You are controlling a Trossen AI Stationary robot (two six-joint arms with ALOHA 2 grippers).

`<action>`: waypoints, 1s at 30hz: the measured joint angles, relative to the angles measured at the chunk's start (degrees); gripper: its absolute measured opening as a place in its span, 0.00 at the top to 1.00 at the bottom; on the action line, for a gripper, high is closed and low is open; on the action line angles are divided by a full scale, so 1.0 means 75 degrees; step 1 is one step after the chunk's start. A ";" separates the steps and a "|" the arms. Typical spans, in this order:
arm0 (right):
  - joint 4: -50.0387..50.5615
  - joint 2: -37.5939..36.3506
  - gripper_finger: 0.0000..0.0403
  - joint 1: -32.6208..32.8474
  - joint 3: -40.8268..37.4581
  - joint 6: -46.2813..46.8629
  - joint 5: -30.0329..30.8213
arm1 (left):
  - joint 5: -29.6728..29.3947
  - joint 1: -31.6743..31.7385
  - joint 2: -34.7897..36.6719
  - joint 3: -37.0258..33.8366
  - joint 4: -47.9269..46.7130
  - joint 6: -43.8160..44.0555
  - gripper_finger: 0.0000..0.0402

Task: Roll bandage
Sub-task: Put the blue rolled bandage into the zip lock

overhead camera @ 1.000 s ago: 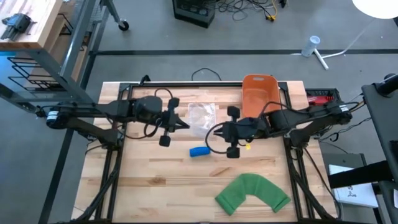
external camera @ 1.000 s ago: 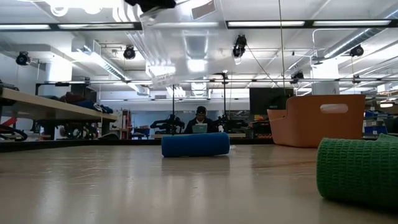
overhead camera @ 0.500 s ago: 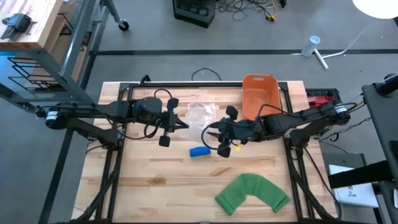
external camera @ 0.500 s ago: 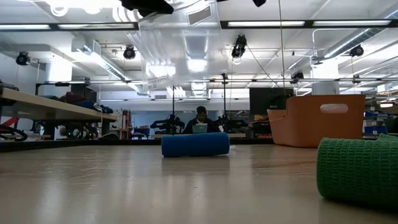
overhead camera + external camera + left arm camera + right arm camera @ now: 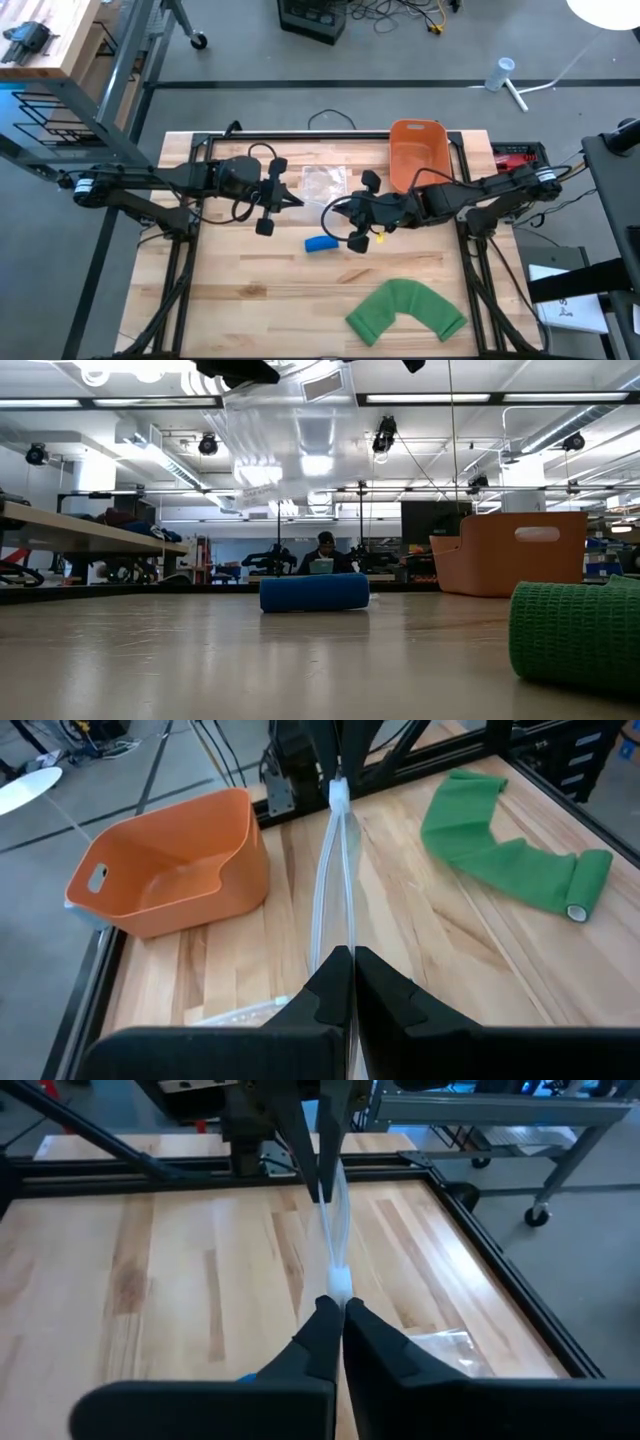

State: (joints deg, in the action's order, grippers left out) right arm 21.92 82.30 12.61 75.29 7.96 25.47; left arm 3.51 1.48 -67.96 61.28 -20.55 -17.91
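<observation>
Bandage roll [image 5: 320, 244] blue, on table | both fingers pinch clear bag [image 5: 322, 187] | no readable labels

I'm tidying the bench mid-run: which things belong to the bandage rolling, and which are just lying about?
In use: clear plastic bag, pinched between left gripper and right gripper; blue bandage roll; green bandage.
Lying about: orange bin.

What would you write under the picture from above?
Left gripper and right gripper pinch a clear plastic bag above the table.
</observation>
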 joint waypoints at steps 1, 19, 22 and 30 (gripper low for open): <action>0.0009 0.0001 0.99 -0.0004 0.0000 -0.0030 0.0000 | 0.0000 0.0000 0.0000 0.0000 -0.0014 0.0000 1.00; 0.0712 -0.0124 1.00 -0.0034 0.0006 -0.0785 -0.0058 | -0.0003 -0.0006 0.0654 0.0000 -0.0894 -0.0106 0.62; 0.1403 -0.0254 1.00 0.0040 0.0003 -0.0822 -0.0052 | 0.0000 -0.0003 0.0994 -0.0002 -0.1361 0.0216 0.53; 0.1595 -0.0516 1.00 0.0596 -0.0165 -0.0721 0.0343 | 0.0776 0.0001 0.1610 -0.1560 0.0302 0.0947 0.41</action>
State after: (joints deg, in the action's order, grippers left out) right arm 33.88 78.43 17.08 74.05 2.55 28.05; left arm 9.33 1.48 -55.89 49.58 -18.29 -10.81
